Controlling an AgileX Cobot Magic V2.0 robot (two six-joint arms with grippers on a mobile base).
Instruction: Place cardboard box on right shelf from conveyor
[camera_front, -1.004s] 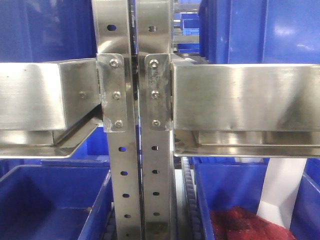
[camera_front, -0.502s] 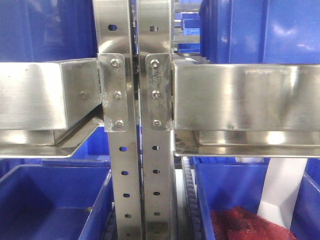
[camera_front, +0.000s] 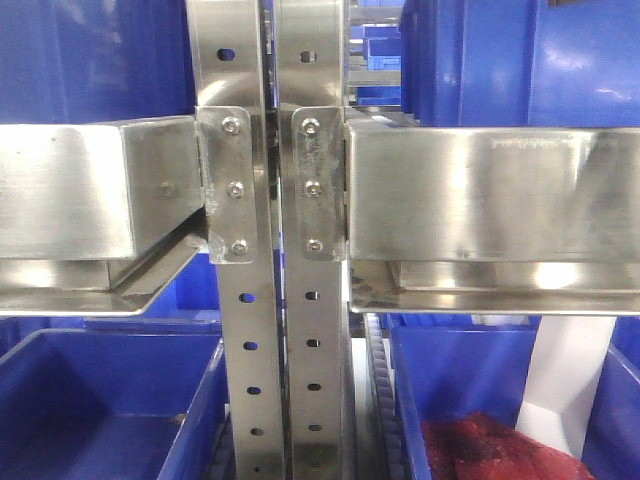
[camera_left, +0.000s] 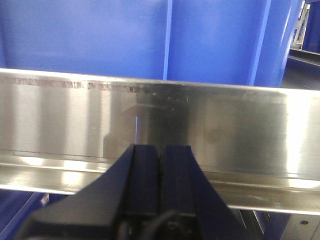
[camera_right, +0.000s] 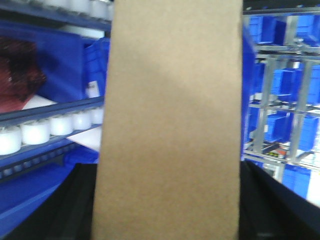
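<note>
Steady against the right shelf (camera_front: 490, 190), the front view is unchanged: standing still. Right tool (camera_right: 165, 200) is clamping the cardboard box (camera_right: 170, 120), upright toward twelve o'clock, not yet shelved. Left tool (camera_left: 161, 165) is pressed together, facing a steel rail (camera_left: 160, 120).

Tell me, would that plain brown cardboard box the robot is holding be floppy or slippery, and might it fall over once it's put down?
The cardboard box probably stays stiff: its sides look flat and straight between the right gripper's dark fingers. Its matte surface suggests a decent grip rather than slipping. Being tall and narrow, it may tip if stood on end.
</note>
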